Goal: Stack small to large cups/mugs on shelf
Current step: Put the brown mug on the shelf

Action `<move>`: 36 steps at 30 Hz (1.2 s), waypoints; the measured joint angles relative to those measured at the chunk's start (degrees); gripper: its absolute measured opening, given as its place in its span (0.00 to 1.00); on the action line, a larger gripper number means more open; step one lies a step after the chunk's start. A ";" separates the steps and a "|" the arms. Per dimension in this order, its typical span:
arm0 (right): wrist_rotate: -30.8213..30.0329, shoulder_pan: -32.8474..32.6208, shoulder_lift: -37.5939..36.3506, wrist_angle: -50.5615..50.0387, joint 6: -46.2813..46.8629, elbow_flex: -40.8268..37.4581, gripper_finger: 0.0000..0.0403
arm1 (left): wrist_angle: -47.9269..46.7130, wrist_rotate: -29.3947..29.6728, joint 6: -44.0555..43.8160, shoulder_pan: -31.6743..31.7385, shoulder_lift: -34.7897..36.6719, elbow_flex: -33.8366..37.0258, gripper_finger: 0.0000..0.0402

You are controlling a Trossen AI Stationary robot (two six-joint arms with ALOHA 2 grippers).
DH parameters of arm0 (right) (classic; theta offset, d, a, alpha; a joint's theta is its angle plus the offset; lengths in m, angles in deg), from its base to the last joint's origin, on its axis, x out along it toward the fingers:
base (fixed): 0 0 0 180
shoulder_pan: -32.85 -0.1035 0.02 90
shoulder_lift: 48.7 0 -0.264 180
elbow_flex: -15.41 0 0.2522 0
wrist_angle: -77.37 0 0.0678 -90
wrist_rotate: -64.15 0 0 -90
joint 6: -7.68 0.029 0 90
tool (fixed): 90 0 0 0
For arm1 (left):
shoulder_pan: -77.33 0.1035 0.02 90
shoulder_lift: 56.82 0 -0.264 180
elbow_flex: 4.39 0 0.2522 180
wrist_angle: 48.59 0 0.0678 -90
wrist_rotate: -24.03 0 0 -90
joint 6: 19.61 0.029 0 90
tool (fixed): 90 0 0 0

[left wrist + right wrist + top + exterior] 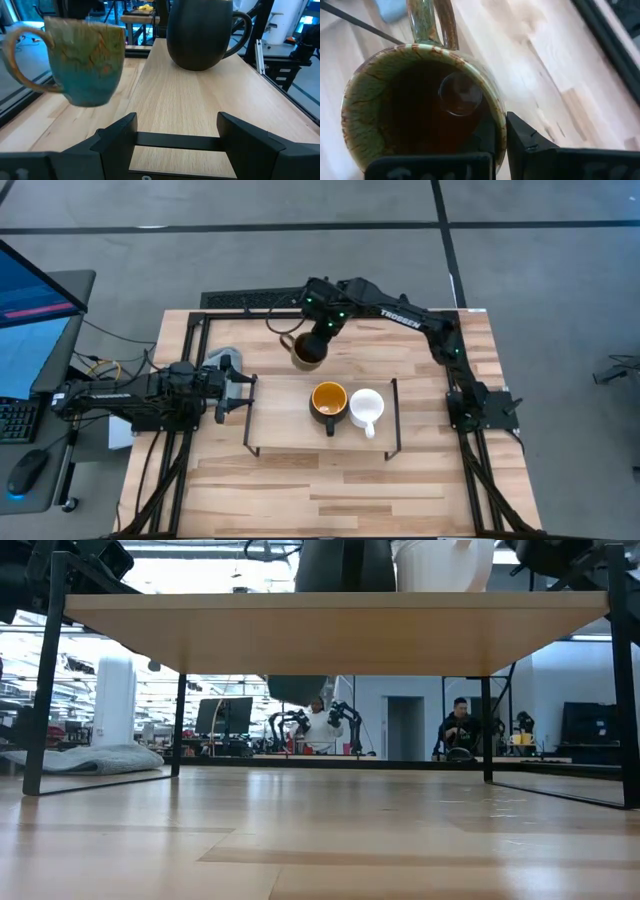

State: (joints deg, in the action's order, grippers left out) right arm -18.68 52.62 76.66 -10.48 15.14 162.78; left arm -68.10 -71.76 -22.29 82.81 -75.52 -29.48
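Note:
My right gripper (320, 332) holds the olive-brown mug (305, 352) in the air just past the shelf's far edge; the mug also shows in the left wrist view (85, 60) and in the right wrist view (415, 105). The shelf (290, 432) is a light-wood board on black wire legs. The dark mug with a yellow inside (328, 402) and the small white mug (366, 408) stand side by side on their bases on the board. My left gripper (243, 392) is open and empty at the shelf's left end. My right gripper holds the olive-brown mug by its rim wall (496, 117), on the side opposite the handle (432, 22). One finger (485, 142) is inside the mug and one (525, 140) is outside. The fingers come from above, pointing down. The mug hangs below them, mouth up, clear of the table.
The shelf board has bare room left of the dark mug (200, 32). A grey cloth (85, 758) lies on the table at the far left. A monitor, keyboard and mouse stand off the table's left edge. People sit in the room behind (458, 725).

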 joint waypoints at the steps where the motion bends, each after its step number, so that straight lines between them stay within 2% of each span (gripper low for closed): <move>1: 0.37 0.05 0.59 -0.55 0.25 0.35 0.08 | -0.03 0.00 0.01 0.00 0.00 0.00 0.65; 6: 0.66 0.19 2.67 -4.16 1.11 0.36 0.08 | -0.05 -0.02 0.00 0.00 0.00 0.02 0.65; 12: 1.01 -0.23 2.57 -3.92 2.50 0.23 0.08 | -0.08 -0.47 -0.05 0.00 0.00 0.02 0.65; 18: 0.67 0.09 2.57 -8.52 2.87 0.18 0.08 | 0.01 -1.84 -2.29 0.00 0.00 0.02 0.65; 36: 0.51 -0.89 3.44 -7.78 4.18 0.10 0.08 | -0.11 -2.01 -2.23 -0.02 0.00 0.02 0.65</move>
State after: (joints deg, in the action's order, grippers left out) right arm -18.16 51.73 80.10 -18.26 19.32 162.88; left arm -68.21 -73.77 -24.52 82.79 -75.52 -29.46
